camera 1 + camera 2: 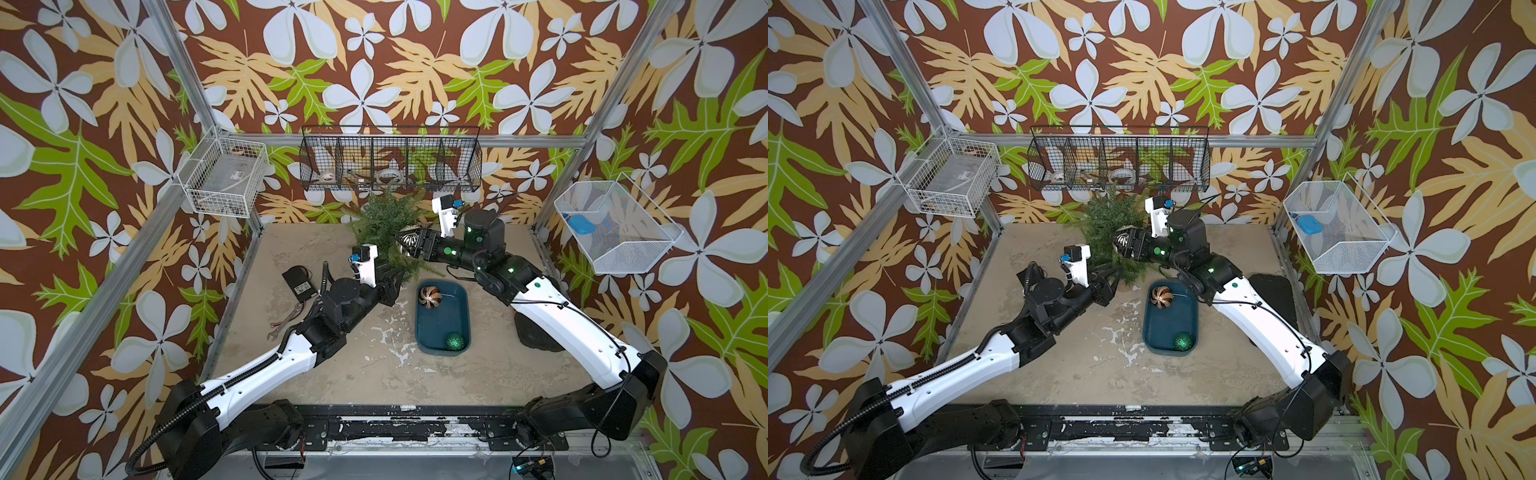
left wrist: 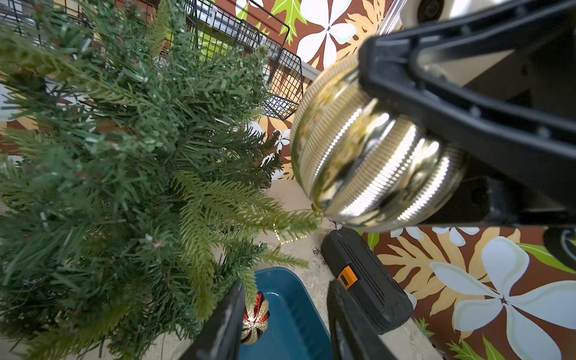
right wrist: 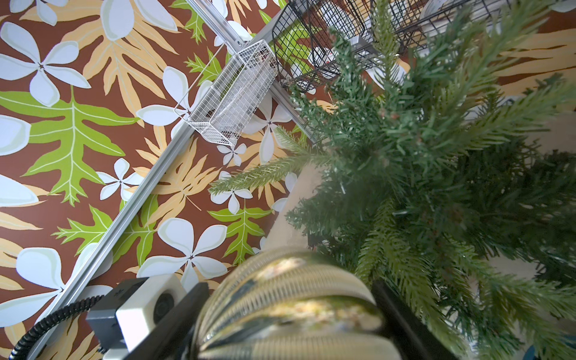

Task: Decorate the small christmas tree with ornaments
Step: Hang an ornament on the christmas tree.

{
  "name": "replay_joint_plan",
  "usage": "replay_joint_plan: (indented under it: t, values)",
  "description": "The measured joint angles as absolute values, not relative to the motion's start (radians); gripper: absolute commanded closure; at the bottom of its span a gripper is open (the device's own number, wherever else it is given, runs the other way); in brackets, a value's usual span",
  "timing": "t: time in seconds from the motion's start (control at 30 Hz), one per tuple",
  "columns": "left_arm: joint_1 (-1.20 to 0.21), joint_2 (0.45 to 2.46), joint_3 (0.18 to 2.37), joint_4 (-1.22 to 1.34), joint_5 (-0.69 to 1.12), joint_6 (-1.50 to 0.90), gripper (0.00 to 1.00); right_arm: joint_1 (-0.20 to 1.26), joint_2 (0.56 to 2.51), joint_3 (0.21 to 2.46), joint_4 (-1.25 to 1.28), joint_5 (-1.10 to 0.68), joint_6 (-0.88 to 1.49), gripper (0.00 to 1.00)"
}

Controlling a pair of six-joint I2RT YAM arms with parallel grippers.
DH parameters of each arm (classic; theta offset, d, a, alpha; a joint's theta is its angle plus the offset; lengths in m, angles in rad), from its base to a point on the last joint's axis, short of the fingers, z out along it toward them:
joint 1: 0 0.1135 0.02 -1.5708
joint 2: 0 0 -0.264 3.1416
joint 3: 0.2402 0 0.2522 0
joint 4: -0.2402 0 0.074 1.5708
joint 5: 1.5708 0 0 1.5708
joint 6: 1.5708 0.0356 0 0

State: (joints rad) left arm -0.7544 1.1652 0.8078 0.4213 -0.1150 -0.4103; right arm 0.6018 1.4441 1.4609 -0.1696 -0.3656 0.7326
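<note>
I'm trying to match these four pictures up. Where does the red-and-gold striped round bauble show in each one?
In a top view: the red-and-gold striped round bauble lies in the teal rectangular plastic tray, at the end nearest the tree.
In a top view: same spot, same tray end.
Left wrist: in the tray, under a drooping branch tip.
Right wrist: not in it.
Shared landmark: the small bushy green Christmas tree, in all four.

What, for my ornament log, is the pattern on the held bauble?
The bauble has gold-and-white stripes; the left wrist view shows it best.
</note>
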Motion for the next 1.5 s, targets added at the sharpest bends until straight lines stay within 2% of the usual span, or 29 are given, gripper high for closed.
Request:
replay_joint_plan:
  t: [0.17,0.47,0.67,0.93,1.0,1.13,1.5]
  values:
    - [-0.754,1.167,0.816,0.423,-0.133,-0.409,0.46,0.6,1.427,1.434,-0.158,-0.362,0.751,0.3]
    - [-0.754,1.23,0.888,0.421,-0.158,-0.392,0.46,0.596,1.411,1.406,-0.116,-0.358,0.78,0.3]
    - [-0.754,1.269,0.929,0.413,-0.186,-0.384,0.59,0.594,1.41,1.404,-0.098,-0.36,0.786,0.3]
    - [-0.754,1.28,0.942,0.413,-0.197,-0.365,0.86,0.594,1.408,1.4,-0.097,-0.367,0.804,0.3]
    - [-0.754,1.277,0.942,0.413,-0.202,-0.361,0.89,0.593,1.404,1.392,-0.097,-0.368,0.805,0.3]
    - [-0.754,1.269,0.942,0.408,-0.214,-0.353,1.0,0.592,1.401,1.378,-0.09,-0.368,0.811,0.29]
    - [-0.752,1.264,0.947,0.392,-0.205,-0.337,1.0,0.591,1.375,1.351,-0.073,-0.37,0.83,0.18]
